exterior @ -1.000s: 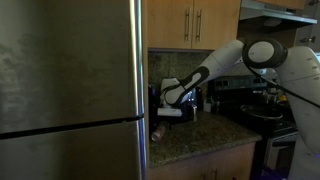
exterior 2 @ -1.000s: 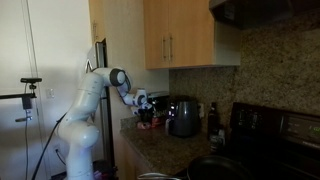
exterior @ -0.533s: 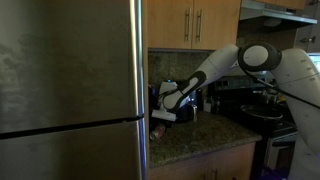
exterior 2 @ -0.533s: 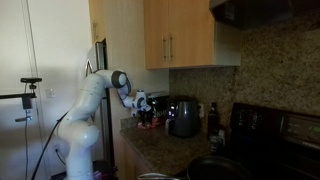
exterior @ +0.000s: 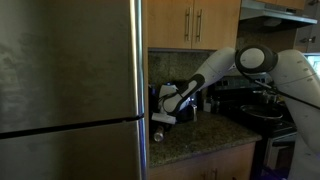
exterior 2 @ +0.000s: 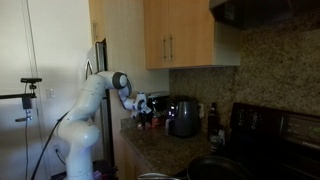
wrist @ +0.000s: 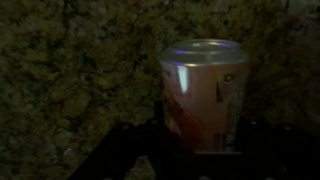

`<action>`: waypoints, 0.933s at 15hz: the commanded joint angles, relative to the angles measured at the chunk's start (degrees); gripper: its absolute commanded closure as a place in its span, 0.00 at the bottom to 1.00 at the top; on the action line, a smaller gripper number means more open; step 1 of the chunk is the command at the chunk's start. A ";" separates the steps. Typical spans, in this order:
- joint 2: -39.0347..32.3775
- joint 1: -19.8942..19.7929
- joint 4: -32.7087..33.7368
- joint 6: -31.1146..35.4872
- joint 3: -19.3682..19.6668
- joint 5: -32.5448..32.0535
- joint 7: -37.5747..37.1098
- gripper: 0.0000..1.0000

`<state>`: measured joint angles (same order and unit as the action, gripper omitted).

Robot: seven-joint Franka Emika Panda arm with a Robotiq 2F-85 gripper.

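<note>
Wrist view: soda can (wrist: 205, 95) on the granite counter (wrist: 70, 70), with dark fingers (wrist: 125, 155) either side of its lower body. They straddle it across the width, presumably so a pinch lands on the round wall. The jaws look part-way in; can't tell if they touch or hold it; the can is tipped on its side. In an exterior view the gripper (exterior: 160, 118) sits low, just beside the fridge (exterior: 70, 80), so the can is right at the fridge's side wall, between the fingers. The arm reaches in from the side away from the fridge, likely because the fridge blocks other approaches. A dark appliance (exterior 2: 183, 117) stands farther from the fridge.
</note>
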<state>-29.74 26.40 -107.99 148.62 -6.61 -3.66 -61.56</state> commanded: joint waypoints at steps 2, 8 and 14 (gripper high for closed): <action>-0.24 1.30 0.37 0.19 2.21 -1.68 -1.15 0.77; 5.08 2.20 -4.11 -2.67 6.64 -8.25 -3.95 0.91; 18.66 -2.43 -16.17 -10.68 9.67 -15.92 -9.19 0.91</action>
<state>-20.51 27.21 -115.26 141.05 3.49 -18.00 -69.53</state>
